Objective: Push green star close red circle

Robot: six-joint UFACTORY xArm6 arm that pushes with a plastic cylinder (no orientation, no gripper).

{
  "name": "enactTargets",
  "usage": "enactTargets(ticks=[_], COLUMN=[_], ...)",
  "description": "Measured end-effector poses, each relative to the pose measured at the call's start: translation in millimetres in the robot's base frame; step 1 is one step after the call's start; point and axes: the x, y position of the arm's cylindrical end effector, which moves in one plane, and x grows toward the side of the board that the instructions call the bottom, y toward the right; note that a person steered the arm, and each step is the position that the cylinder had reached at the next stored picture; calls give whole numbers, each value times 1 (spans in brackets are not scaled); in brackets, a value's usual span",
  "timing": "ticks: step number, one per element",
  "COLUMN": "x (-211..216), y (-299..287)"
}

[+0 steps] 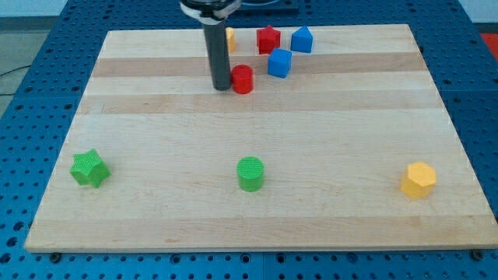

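Note:
The green star (89, 168) lies near the board's left edge, toward the view's bottom. The red circle (243, 78) stands in the upper middle of the board. My tip (220, 86) rests on the board just left of the red circle, almost touching it, and far up and right of the green star. The dark rod rises from the tip to the view's top.
A green circle (250, 173) sits at bottom centre and a yellow hexagon (419, 180) at bottom right. Near the top edge are a red star (268, 39), two blue blocks (280, 63) (302, 39) and a yellow block (230, 37) half hidden behind the rod. The wooden board (156, 117) lies on a blue table.

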Motion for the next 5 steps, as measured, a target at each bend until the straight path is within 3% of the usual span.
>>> enactTargets(ticks=[1, 2, 4, 5], x=[0, 28, 76, 119], y=[8, -25, -250, -236])
